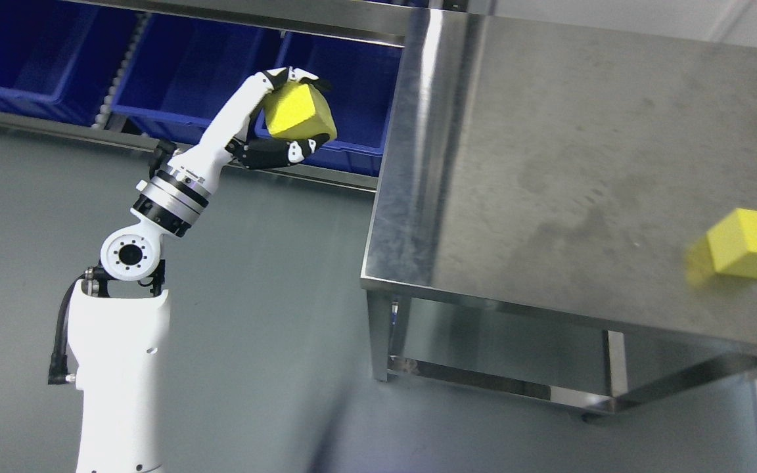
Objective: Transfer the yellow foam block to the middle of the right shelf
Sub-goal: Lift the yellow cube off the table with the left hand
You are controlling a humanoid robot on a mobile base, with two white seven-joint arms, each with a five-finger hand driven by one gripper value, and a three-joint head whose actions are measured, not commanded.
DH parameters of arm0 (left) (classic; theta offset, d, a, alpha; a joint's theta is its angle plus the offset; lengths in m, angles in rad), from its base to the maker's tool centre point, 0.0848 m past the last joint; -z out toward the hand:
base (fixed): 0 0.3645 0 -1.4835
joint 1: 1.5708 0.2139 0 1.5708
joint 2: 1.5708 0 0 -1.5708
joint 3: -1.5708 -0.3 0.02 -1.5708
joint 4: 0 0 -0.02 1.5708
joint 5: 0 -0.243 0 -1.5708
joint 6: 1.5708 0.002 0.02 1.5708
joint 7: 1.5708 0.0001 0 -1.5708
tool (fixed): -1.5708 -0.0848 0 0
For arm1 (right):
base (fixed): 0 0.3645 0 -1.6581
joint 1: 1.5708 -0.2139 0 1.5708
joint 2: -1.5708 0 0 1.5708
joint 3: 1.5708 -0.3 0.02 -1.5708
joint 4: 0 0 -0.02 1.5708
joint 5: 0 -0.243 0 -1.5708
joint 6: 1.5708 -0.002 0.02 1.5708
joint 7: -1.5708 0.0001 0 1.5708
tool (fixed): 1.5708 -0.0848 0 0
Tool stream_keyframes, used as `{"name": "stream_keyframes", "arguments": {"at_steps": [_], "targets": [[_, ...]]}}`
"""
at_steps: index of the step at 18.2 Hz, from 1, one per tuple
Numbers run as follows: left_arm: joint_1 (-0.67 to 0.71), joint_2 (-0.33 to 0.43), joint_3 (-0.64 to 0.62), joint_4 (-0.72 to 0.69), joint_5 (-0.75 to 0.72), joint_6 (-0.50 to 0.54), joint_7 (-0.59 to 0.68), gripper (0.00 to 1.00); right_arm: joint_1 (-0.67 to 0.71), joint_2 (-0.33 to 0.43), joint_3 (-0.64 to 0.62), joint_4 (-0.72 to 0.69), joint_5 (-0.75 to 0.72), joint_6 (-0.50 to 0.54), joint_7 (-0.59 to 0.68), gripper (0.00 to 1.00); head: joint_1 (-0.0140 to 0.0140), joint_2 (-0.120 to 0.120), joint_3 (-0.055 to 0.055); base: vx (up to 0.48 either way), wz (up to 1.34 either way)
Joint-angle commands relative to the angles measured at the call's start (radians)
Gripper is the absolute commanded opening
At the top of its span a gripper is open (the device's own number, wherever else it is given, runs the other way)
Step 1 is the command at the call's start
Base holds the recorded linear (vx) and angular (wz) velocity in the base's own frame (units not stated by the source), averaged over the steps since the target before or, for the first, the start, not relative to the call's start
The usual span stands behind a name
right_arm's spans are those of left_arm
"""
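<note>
Closest to me is the robot's white left forearm, rising from the bottom edge at the left, through a round elbow joint and a black-ringed wrist, up to the left hand (pixel 286 118). That hand is clamped around a yellow foam block (pixel 298 113): dark-tipped fingers (pixel 280 152) curl under it and more wrap over its top, so the block is fully off any surface, held in the air in front of a row of blue bins (pixel 188 66) on a low rack. The right arm is nowhere to be seen.

I'd judge this as the carry stage: the block is picked up and in transit, not yet placed. The next move calls for swinging the arm toward the target shelf while keeping the squeeze steady, since foam gives and could slip or twist in the fingers. Which structure counts as the right shelf's middle level I can't tell from here.

Just right of the hand stands a steel table (pixel 549 164), its near-left edge close to the block, so a sideways sweep would have to clear that corner. A second yellow block (pixel 753 243) sits on the tabletop far over by its right side, well apart from the hand. The rack's steel rail (pixel 253 20) runs above the bins, and grey floor lies below.
</note>
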Motion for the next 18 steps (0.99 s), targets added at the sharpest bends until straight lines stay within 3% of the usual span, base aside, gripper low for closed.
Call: {"name": "stream_keyframes", "arguments": {"at_steps": [1,5,11,18], "targets": [[0.049,-0.010,0.205,-0.007,0.176,-0.002,0.064,0.00,0.002,-0.017,0.000,-0.017,0.003,0.001,0.000,1.00,0.0000,0.000,0.000,0.017,0.75],[0.083,-0.010,0.242,-0.005,0.238,-0.003,0.121,0.00,0.002,-0.017,0.000,-0.017,0.003,0.001,0.000,1.00,0.0000,0.000,0.000,-0.008,0.90],[0.188,-0.010,0.243,0.004,0.273,-0.115,0.372,0.00,0.002,-0.017,0.000,-0.017,0.003,0.001,0.000,1.00,0.0000,0.000,0.000,-0.053,1.30],[0.215,-0.010,0.182,0.075,0.408,-0.190,0.372,0.01,0.002,-0.017,0.000,-0.017,0.003,0.001,0.000,1.00,0.0000,0.000,0.000,0.010,1.07]]}}
